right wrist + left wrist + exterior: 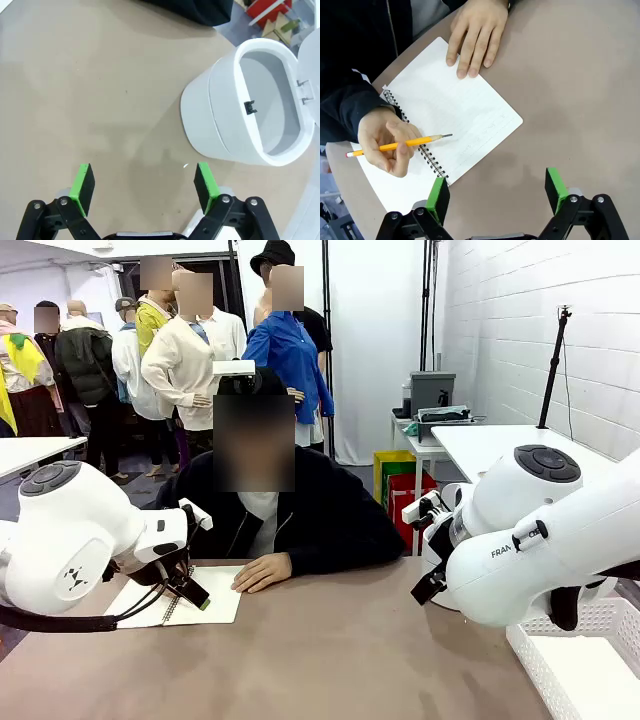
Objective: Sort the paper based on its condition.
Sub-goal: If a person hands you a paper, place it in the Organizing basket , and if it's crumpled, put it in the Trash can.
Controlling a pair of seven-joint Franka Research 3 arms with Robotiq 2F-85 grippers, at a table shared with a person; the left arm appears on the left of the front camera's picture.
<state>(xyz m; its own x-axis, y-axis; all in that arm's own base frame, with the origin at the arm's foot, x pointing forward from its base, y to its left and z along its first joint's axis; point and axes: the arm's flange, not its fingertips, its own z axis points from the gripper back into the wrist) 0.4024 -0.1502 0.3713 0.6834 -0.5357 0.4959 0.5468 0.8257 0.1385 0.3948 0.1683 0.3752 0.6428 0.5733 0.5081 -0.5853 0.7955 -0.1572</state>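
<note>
Tan tabletop (580,100) is carrying a white spiral-bound notebook (470,115) near its far edge; black, green-padded left gripper (496,181) and right gripper (144,170) are hanging above it, jaws spread.

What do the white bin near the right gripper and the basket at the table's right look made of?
The bin: likely plastic, smooth white, slightly glossy, with rounded moulded walls. The basket: probably plastic too, white, matte, walls pierced in a regular grid.
</note>
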